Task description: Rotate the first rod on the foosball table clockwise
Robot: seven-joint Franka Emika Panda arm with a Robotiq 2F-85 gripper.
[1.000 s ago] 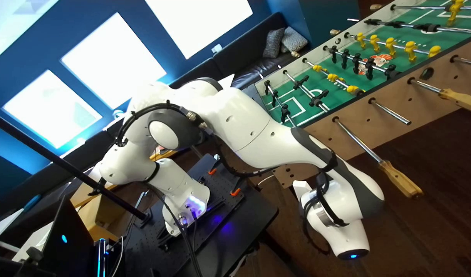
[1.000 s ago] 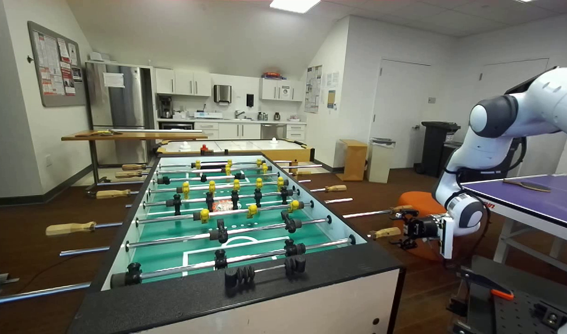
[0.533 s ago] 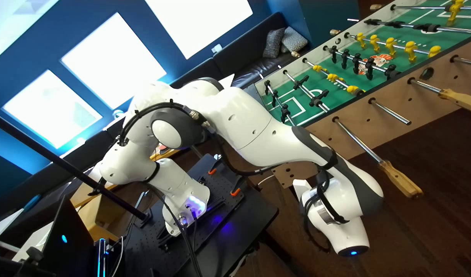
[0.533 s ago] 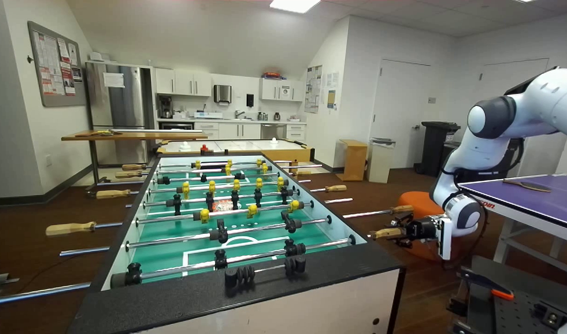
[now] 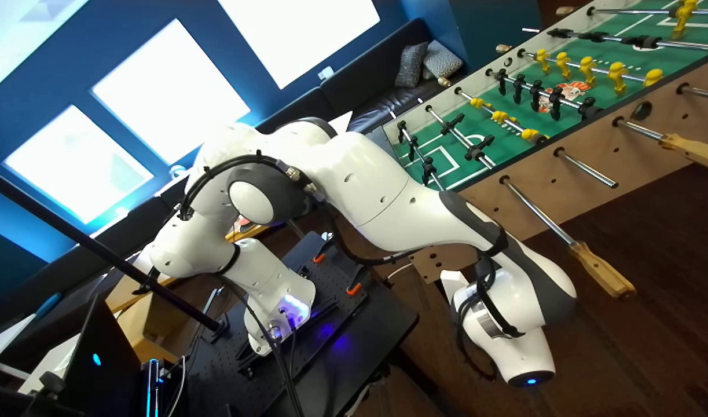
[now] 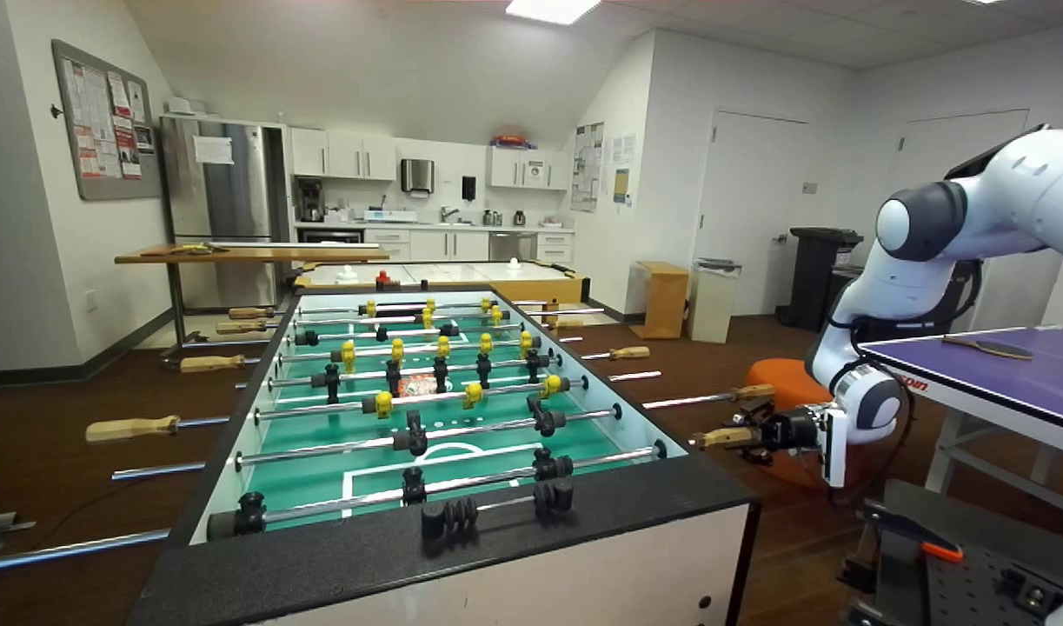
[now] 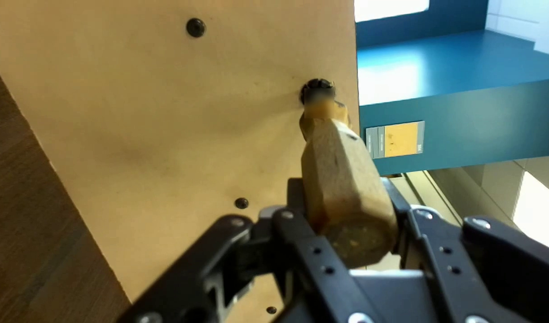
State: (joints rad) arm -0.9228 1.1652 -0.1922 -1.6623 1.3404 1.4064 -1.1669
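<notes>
Wrist view: the table [image 7: 135, 116] fills left and centre with its tan side, a handle [image 7: 344, 175] pointing toward the camera right of centre. The gripper [image 7: 344, 197] is closed around it from both sides, as far as the blur lets one judge. In an exterior view the arm [image 6: 883, 296] slopes down from the upper right, gripper level and aimed left; in an exterior view it arches from its base [image 5: 270, 286], lower left of centre, to the lower right.

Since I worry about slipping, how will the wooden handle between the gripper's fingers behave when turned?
The wooden handle looks like thick wood, so it should feel stiff. Its flat sides may resist slipping. As its rod spans the foosball table, it would probably spin rather than tip.
</notes>
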